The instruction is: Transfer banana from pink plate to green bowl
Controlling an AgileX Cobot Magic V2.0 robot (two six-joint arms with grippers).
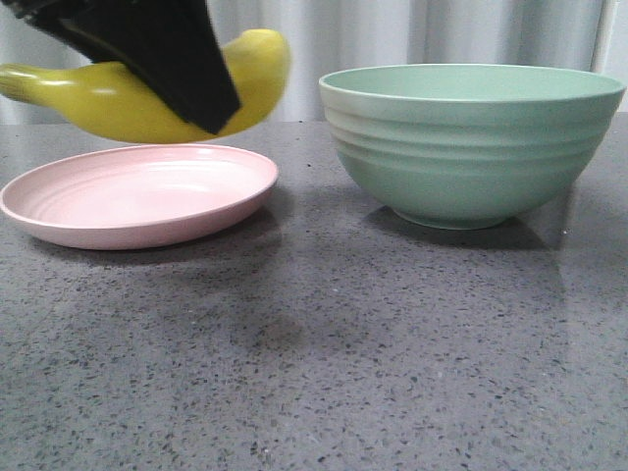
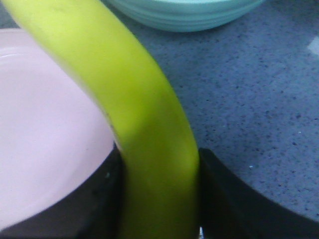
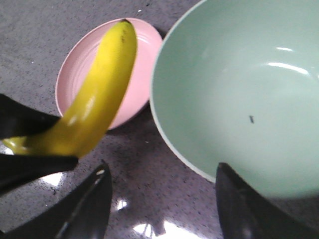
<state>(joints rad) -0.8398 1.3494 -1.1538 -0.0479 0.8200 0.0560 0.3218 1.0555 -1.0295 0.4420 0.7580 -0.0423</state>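
Observation:
The yellow banana [image 1: 108, 103] hangs in the air just above the pink plate [image 1: 137, 196], gripped around its middle by my left gripper [image 1: 196, 88], which is shut on it. In the left wrist view the banana [image 2: 139, 99] runs up between the two black fingers of that gripper [image 2: 159, 199], over the plate [image 2: 45, 124]. The green bowl [image 1: 471, 147] stands to the right of the plate, with nothing inside it [image 3: 239, 89]. My right gripper [image 3: 162, 184] hovers open above the table by the bowl's near rim, holding nothing. It sees the banana [image 3: 99, 94] over the plate [image 3: 144, 50].
Plate and bowl rest on a grey speckled tabletop [image 1: 324, 343], with a narrow gap of table between them. A pale curtain [image 1: 392, 34] hangs behind the table.

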